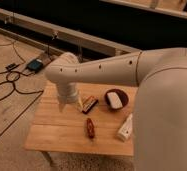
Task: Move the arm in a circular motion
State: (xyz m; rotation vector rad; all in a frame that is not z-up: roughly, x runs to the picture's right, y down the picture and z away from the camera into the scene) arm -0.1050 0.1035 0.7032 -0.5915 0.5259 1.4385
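Camera view, single frame.

The arm (107, 70) fills the right side and reaches left across the top of the table (52, 137). Its casing is smooth, cream-white and tubular, with rounded joints and a row of small dark screw holes along the forearm. At the left elbow it turns straight down.

The gripper (70, 104) hangs below that turn, well above the table's far left part, just beside a dark packet (90, 104). I cannot tell from here how the gripper is set, and I see nothing held in it.

The table is pale planked wood, rectangular, with visible grain lines. On it:
- the dark packet, flat and oblong, with a reddish edge
- a round dark bowl (116, 99) with something white inside
- a red-brown oblong item (90, 128), glossy, nearer the front edge
- a white boxy item (125, 129), at the right beside the arm's bulk

I can read no label or writing on any item.

On the floor at left lie looping black cables (7, 87) and a small blue-grey device (35, 65).
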